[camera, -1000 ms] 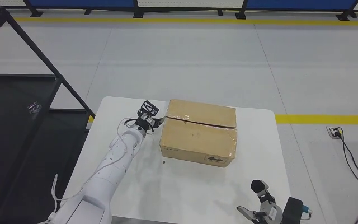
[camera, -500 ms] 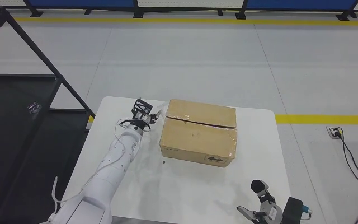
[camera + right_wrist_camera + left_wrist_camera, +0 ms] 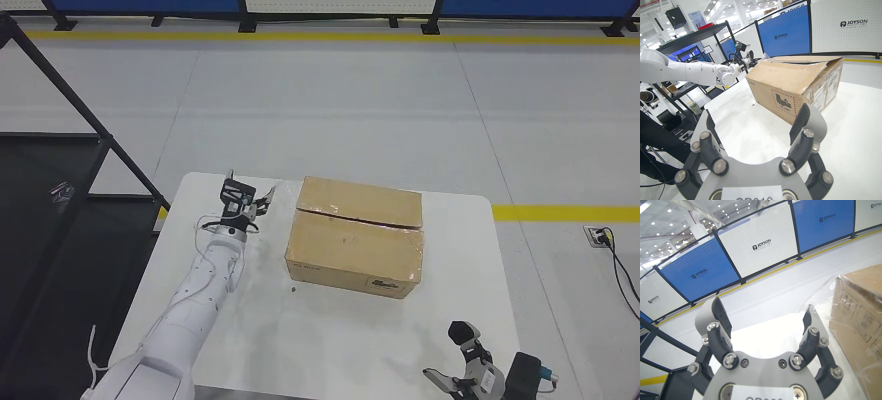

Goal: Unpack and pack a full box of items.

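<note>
The box (image 3: pixel 355 240) is matt brown cardboard, the film (image 3: pixel 818 297) clear glossy plastic, the table (image 3: pixel 350 335) smooth white.

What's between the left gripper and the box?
A strip of clear film runs from a corner of the box to one finger of the left gripper, seen in the left wrist view.

The right claw (image 3: pixel 757 113) hangs over the white table (image 3: pixel 728 108), its 2 fingers spread apart with nothing between them. Beyond it stands the cardboard box (image 3: pixel 791 81), top flaps roughly closed, 1 corner lifted. The left claw (image 3: pixel 751 60) sits at the box's far top corner, beside a scrap of clear film (image 3: pixel 765 55).
</note>
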Robot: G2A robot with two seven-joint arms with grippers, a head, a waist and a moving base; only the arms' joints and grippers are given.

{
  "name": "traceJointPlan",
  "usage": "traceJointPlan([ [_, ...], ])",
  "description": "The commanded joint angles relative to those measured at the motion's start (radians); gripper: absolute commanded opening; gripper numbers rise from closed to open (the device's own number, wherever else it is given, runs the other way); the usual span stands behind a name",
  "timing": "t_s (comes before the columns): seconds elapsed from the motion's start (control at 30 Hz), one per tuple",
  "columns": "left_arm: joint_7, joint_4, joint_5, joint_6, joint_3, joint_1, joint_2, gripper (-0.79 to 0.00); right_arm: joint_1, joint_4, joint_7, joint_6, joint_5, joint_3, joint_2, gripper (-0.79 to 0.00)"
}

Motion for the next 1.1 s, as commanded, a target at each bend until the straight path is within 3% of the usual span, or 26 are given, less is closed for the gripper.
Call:
traceJointPlan([
  [0.0, 0.015, -0.009, -0.005, 0.013, -0.006, 0.008, 0.004, 0.0, 0.0, 0.0, 0.0, 0.0, 0.0, 0.0, 0.0, 0.0],
  [0.63, 0.121, -0.143, -0.026, 0.187, -0.096, 0.123, 0.061, 0.0, 0.0, 0.0, 0.0, 0.0, 0.0, 0.0, 0.0, 0.0],
  [1.07, 0.076, -0.318, -0.04, 0.278, -0.194, 0.284, 0.109, 0.0, 0.0, 0.0, 0.0, 0.0, 0.0, 0.0, 0.0, 0.0],
])
